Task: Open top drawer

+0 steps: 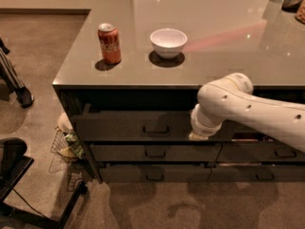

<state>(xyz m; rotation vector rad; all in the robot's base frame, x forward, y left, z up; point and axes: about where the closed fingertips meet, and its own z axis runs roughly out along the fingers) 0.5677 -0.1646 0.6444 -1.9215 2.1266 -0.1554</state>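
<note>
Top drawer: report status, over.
Gripper at top drawer front, right of its pull, not on it. Can and bowl up on counter, nothing blocking.

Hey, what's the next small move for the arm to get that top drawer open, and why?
Probably keep pulling outward from where the gripper is, right of the small metal bar pull at the centre of the wide dark grey-brown top drawer. The gripper hangs in front of the drawer's lower edge, well to the right of that pull, but from there it is likely already drawing the drawer out.
</note>
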